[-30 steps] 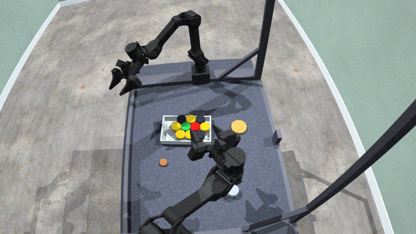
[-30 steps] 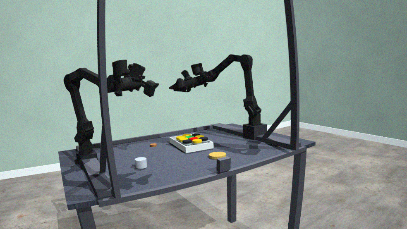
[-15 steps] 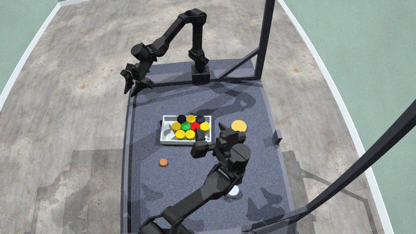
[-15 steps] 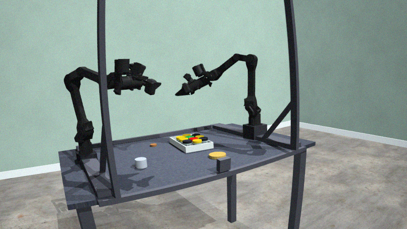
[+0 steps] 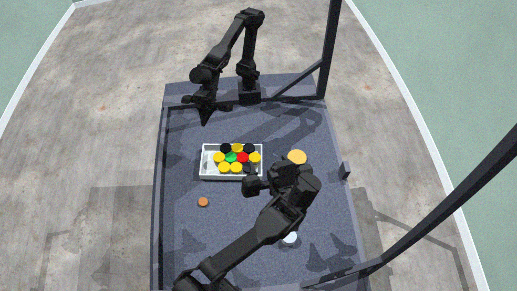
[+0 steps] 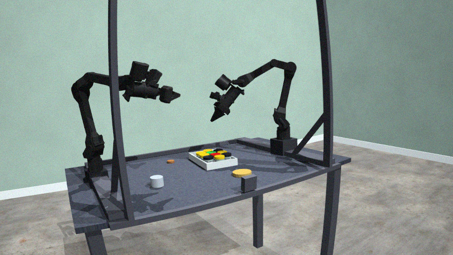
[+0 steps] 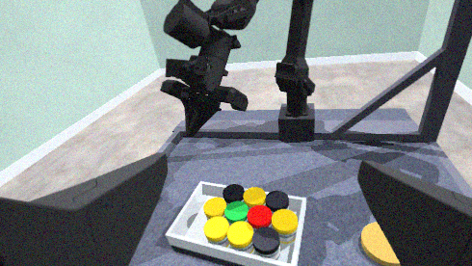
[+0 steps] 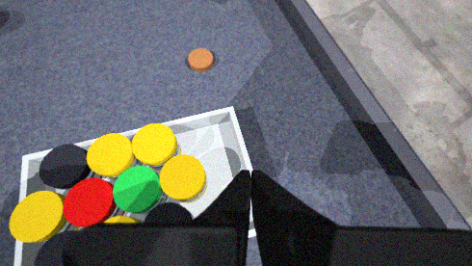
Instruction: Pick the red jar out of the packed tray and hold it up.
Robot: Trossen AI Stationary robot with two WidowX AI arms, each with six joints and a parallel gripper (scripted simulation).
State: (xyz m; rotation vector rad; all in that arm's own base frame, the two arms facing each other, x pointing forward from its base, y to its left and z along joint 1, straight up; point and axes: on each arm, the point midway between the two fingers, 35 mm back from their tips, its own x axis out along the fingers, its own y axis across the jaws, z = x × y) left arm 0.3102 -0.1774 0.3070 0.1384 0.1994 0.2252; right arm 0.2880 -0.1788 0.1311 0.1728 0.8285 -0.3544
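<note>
The red jar (image 5: 242, 157) stands caps up in the white tray, packed among several yellow jars, a green jar (image 5: 230, 156) and black jars. It also shows in the left wrist view (image 7: 259, 216) and the right wrist view (image 8: 89, 201). My left gripper (image 6: 173, 94) is open and empty, high in the air on the near side of the tray. My right gripper (image 5: 204, 122) is shut on nothing. It points down, high above the table beyond the tray's far left corner, and shows in the right wrist view (image 8: 250, 175).
A small orange disc (image 5: 203, 201), a large yellow-orange disc (image 5: 297, 156), a white cylinder (image 5: 289, 238) and a grey block (image 5: 345, 169) lie on the table around the tray. Dark frame posts stand at the table's edges.
</note>
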